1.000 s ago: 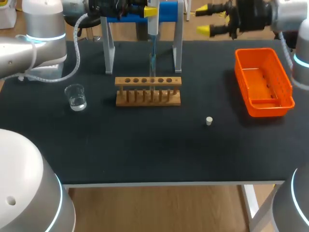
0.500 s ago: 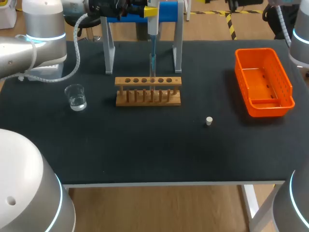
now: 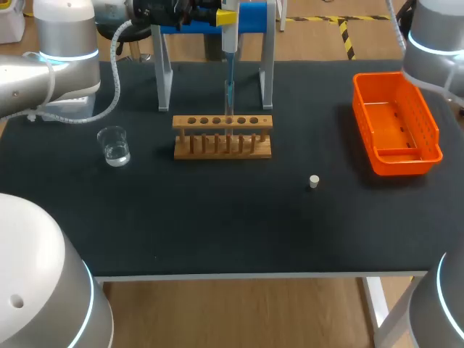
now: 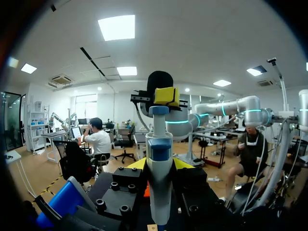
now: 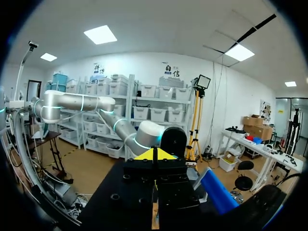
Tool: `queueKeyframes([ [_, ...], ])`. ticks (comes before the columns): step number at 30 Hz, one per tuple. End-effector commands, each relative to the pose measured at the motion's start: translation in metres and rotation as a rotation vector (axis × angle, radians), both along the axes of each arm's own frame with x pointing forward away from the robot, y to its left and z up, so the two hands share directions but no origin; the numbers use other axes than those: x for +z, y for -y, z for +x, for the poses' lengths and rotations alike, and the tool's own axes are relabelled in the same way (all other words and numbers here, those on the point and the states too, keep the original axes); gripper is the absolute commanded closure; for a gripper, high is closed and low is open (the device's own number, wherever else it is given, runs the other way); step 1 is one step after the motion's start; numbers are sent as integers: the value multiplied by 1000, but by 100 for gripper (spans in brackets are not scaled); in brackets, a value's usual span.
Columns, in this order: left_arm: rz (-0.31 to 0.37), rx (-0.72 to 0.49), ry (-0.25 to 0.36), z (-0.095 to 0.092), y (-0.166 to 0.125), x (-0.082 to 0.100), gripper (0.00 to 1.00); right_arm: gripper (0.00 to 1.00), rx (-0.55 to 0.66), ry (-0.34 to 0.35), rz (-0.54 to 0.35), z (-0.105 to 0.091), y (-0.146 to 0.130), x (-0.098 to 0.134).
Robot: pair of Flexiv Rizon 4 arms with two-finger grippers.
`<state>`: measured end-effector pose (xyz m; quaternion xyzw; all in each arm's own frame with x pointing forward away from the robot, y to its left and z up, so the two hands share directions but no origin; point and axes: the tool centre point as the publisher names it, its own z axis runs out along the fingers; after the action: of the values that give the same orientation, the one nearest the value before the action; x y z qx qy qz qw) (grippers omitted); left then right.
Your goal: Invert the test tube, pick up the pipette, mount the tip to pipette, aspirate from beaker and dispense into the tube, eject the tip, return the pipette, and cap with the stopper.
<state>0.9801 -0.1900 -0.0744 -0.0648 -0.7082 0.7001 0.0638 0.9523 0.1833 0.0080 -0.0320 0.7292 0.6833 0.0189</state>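
White pipette (image 3: pixel 228 32), clamped in my left fingers (image 4: pixel 136 164), has its tip in the test tube (image 3: pixel 229 101): dispensing, I judge; ejecting, returning, stopper (image 3: pixel 314 181) remain. Right fingers (image 5: pixel 146 155) closed, empty.

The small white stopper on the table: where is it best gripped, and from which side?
Probably from straight above, pinching the round side wall of the stopper. It is short and sits alone on the table, with free room all around it.
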Motion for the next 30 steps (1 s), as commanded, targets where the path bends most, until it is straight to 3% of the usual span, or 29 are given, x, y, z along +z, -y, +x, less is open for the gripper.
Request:
queueKeyframes([
  [1, 0, -1, 0, 0, 0, 0, 100, 100, 15, -24, -3, 5, -13, 3],
  [30, 0, -1, 0, 0, 0, 0, 100, 100, 0, -65, -8, 17, -38, -9],
])
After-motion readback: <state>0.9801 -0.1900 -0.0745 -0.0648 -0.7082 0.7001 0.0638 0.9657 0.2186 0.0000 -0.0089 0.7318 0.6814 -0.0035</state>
